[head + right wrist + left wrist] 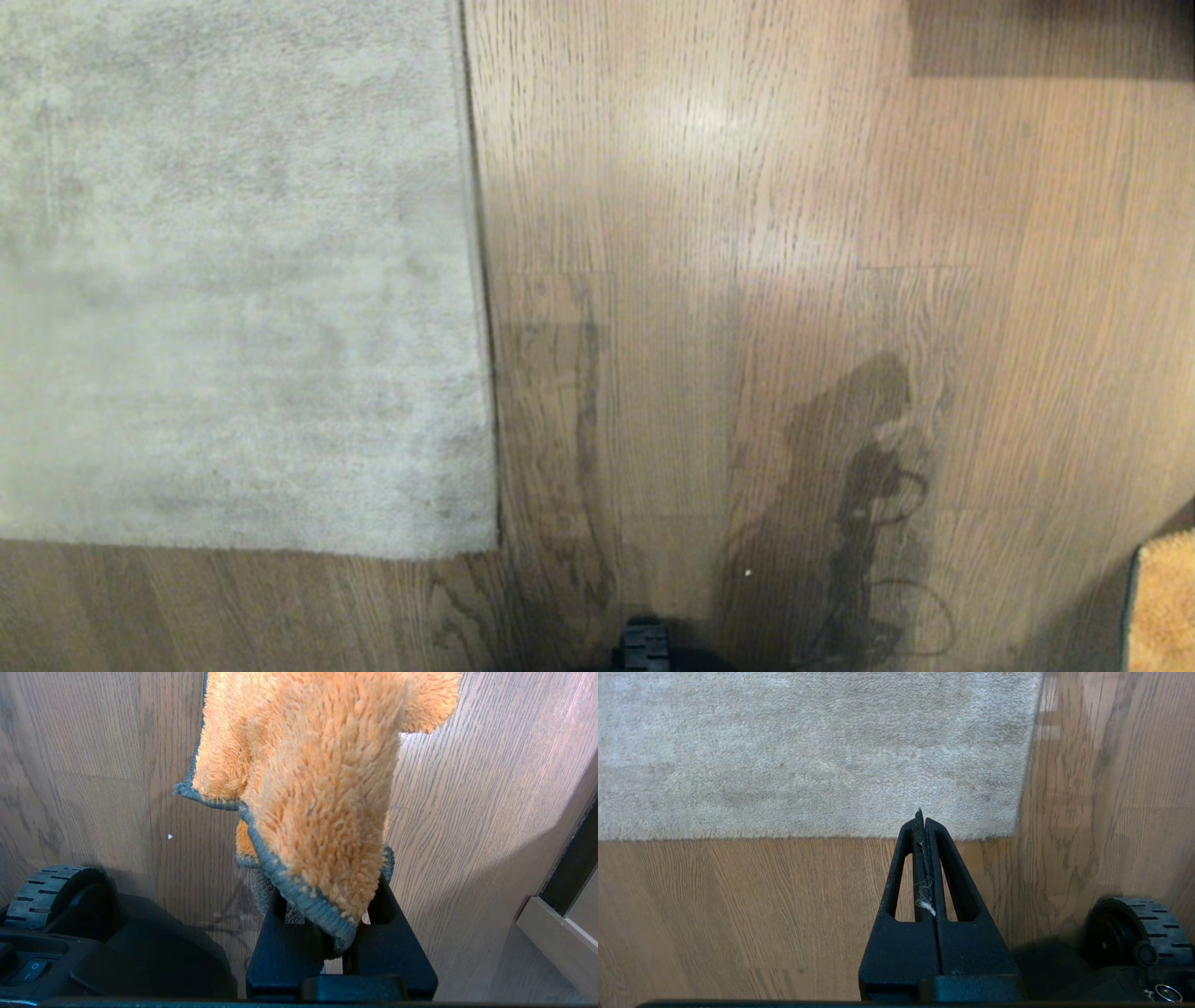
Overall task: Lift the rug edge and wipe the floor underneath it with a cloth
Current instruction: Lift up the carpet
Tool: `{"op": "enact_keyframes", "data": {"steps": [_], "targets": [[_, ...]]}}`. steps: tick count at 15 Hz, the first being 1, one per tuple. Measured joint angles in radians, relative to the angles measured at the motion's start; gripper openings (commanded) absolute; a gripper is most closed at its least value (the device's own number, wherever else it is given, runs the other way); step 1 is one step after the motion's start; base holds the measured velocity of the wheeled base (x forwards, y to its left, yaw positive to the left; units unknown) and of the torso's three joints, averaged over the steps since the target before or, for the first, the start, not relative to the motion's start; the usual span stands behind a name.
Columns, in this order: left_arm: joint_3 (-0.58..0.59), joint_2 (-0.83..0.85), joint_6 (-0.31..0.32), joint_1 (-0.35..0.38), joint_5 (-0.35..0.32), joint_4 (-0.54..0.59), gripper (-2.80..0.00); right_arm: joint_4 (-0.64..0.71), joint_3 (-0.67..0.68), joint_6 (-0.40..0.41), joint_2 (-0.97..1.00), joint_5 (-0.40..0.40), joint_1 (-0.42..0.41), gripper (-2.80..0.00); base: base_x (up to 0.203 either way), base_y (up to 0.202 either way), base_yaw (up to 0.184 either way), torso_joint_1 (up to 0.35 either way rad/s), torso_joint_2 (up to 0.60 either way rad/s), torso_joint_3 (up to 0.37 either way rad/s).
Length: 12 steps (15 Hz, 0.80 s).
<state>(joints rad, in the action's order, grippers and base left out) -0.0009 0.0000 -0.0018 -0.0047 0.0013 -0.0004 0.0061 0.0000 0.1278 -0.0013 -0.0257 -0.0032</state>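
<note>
Lifting the rug edge (481, 308) comes first, and nothing has begun: the rug (808, 751) lies flat on the floor (747, 233), its near corner at the robot's front left. The left gripper (923, 823) hangs above that corner with its fingers (934, 858) pressed together and empty, only a wisp of lint caught between them. The right gripper (327, 914) hangs over bare planks to the right, its fingers closed on the cloth (308, 779), which droops forward from them; in the head view only the cloth's corner shows at the lower right. To do this well, I judge the left fingers should open, come down at the corner where the border is easiest to catch, pinch pile and backing together, and raise it high enough for the cloth to sweep beneath without snagging.
</note>
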Motion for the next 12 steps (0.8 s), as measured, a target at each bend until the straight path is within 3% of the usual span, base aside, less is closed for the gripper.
{"op": "enact_keyframes", "data": {"steps": [12], "targets": [[0.001,0.0,-0.006,0.0,0.005,-0.001,-2.8,0.0,0.0,0.0,0.0,0.0,0.0,-2.8,0.0,0.0,0.0,0.0,0.0,0.0]]}}
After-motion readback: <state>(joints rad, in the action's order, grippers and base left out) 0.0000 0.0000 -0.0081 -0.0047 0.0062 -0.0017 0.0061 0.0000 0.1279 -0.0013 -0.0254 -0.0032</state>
